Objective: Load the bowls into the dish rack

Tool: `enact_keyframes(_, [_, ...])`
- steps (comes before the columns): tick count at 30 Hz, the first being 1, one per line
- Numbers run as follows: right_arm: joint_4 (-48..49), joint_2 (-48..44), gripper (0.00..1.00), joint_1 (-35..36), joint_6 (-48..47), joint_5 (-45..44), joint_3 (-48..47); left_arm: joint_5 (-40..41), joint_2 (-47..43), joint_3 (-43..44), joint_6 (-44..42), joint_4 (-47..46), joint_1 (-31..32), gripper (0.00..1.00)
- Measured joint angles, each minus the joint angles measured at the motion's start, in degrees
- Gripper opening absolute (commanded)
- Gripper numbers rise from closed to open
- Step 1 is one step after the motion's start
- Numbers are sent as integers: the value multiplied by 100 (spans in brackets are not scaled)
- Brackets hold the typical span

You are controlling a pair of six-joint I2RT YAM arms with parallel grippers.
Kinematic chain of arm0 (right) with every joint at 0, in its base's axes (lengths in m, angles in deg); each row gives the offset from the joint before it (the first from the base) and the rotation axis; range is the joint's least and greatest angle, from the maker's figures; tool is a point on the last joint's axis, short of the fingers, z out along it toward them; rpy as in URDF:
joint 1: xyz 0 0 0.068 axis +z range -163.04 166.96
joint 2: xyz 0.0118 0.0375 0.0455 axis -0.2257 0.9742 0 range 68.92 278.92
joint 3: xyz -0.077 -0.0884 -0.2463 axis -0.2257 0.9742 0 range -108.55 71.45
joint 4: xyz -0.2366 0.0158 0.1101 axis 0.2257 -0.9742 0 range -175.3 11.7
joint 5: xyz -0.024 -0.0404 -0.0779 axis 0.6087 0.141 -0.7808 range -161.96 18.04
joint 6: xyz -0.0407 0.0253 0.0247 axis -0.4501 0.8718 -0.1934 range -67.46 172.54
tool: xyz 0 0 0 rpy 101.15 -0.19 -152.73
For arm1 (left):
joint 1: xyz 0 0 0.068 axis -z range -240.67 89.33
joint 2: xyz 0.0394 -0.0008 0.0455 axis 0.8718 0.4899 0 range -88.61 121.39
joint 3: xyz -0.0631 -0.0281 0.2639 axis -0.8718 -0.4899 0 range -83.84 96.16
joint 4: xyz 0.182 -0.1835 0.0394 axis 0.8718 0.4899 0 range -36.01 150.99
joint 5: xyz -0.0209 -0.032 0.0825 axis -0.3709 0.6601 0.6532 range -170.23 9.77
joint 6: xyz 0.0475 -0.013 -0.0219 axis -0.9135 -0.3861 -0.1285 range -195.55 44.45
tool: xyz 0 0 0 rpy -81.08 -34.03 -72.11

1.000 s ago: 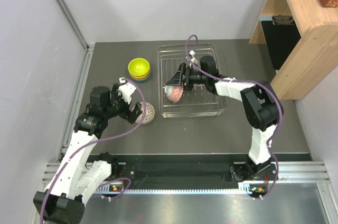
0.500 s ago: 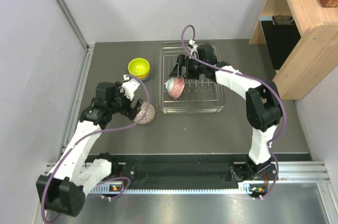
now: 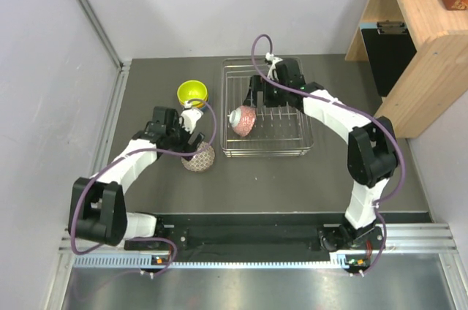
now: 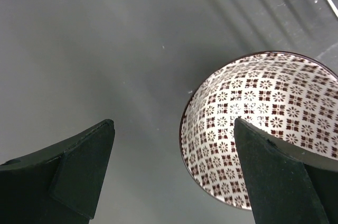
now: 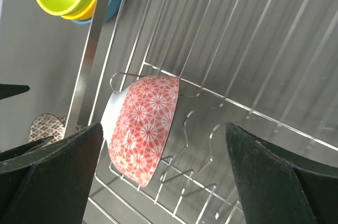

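A dark grey table [image 3: 329, 171] sits in a corner of pale walls [image 3: 219, 3], with a wooden shelf [image 3: 417, 39] standing at its right edge. Toward the back of the table lies the wire dish rack [image 3: 267, 109], and at its left side a white bowl with a red flower pattern [image 3: 242, 121] stands on edge, tilted among the wire prongs. The right gripper [image 3: 257, 98] hangs just above and behind this bowl with its jaws spread wide and nothing between them. On the bare table just left of the rack's near corner, a bowl with a brown pattern [image 3: 199, 156] stands upright. The left gripper [image 3: 191, 134] is right over it, jaws wide apart, one finger [image 4: 274, 176] above the bowl's inside and the other over the table; whether either finger touches the bowl cannot be told. Further back, left of the rack, is a stack of bowls [image 3: 192, 92]: lime-yellow on top, orange and blue beneath.
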Motion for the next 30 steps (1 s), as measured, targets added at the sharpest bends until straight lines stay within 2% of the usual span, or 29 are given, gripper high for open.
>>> enact_keyframes(9, [-291,-570,97,-4,-531,-605,-428,-168,275,35,-85,-33,-2,61])
enact_keyframes(12, [-345,-688,99,-4,-717,-730,-623,-315,380,35,-146,-17,-2,58])
enact_keyframes(18, [-437,-929,100,-13,-1113,-990,-822,-623,658,46,-271,120,0,40])
enact_keyframes(22, [-463,-1172,100,-17,-1410,-988,-807,-730,739,70,-323,140,-13,18])
enact_keyframes(23, [-431,-1276,99,-17,-1510,-953,-774,-767,774,90,-354,155,-22,9])
enact_keyframes(25, [-382,-1456,100,-17,-1696,-848,-710,-916,804,155,-319,175,-35,2])
enact_keyframes(30, [-404,-1762,100,-13,-2409,-214,-693,-1202,831,365,-369,391,-26,0])
